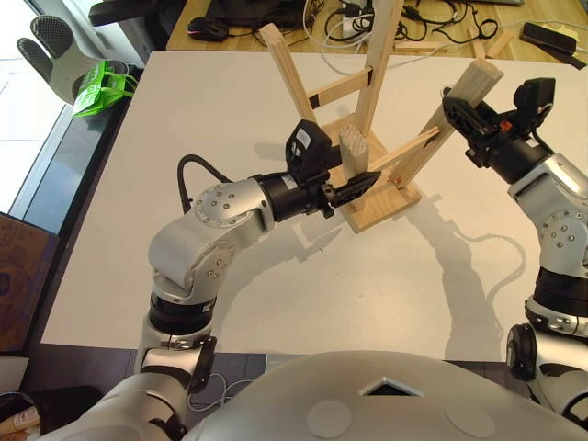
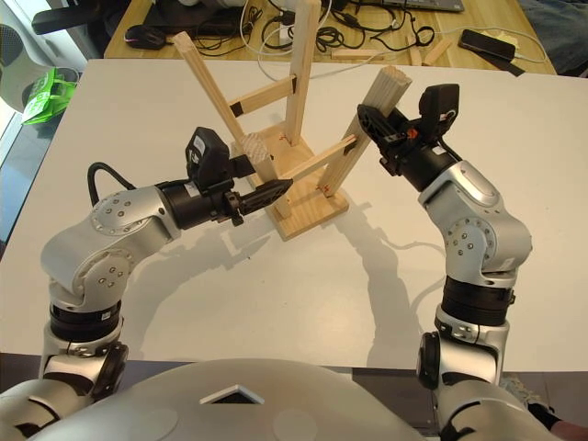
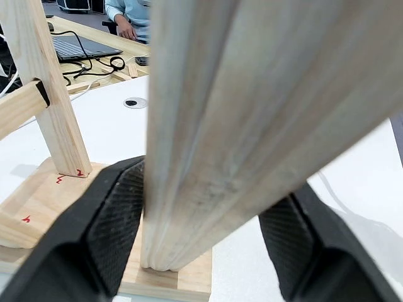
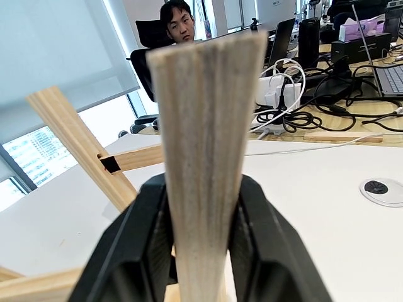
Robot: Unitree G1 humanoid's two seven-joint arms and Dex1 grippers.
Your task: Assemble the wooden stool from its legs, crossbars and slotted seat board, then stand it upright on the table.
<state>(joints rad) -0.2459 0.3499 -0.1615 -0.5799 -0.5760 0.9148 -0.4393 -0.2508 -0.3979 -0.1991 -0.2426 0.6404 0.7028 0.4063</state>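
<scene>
Nearest, the left jaws are clamping the near leg standing on the seat board; the right jaws are clamping a tilted leg above the bench.

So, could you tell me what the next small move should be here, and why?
Probably lift the stool slightly with both arms to begin turning it over: its seat board lies on the table, legs up, crossbars fitted, left gripper shut on one leg, right gripper on another leg.
</scene>
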